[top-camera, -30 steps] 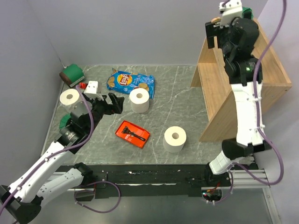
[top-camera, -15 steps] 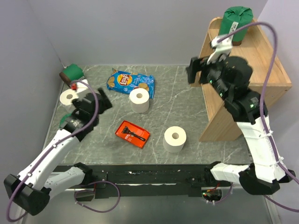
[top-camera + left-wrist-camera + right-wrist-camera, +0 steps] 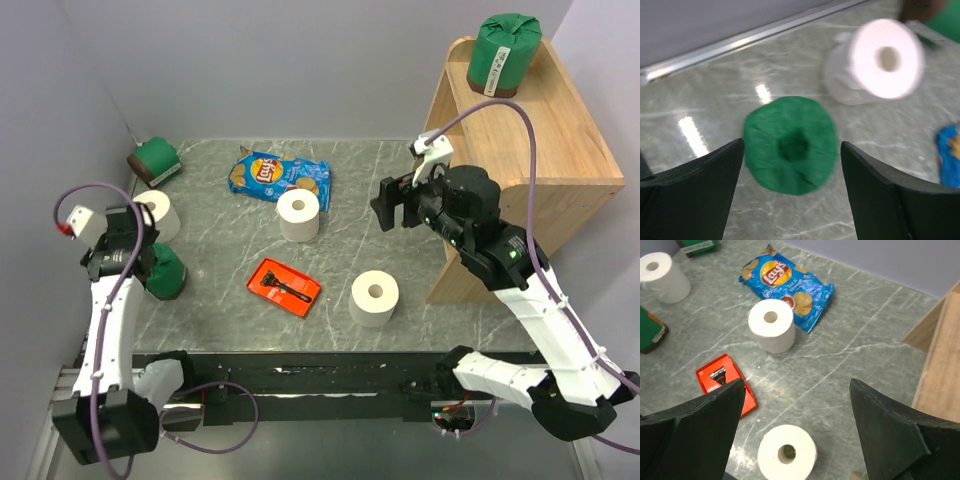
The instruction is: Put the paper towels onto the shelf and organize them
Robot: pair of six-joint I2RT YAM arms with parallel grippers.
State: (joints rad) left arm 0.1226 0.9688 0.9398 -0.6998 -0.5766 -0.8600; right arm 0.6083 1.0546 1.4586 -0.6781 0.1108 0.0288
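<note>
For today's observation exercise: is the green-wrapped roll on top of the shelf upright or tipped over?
Upright. The green-wrapped roll stands on the shelf top, twisted end up, brown band at its base.

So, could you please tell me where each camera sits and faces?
Top external: above, behind the bases, looking down on table, shelf, left arm and right arm.
Left wrist: on the left arm, facing down at a green roll framed by its open jaws.
Right wrist: on the right arm, facing down at chip bag and red tray, jaws at bottom corners.
Shared: both wrist views show that green roll and the white roll beside it.
</note>
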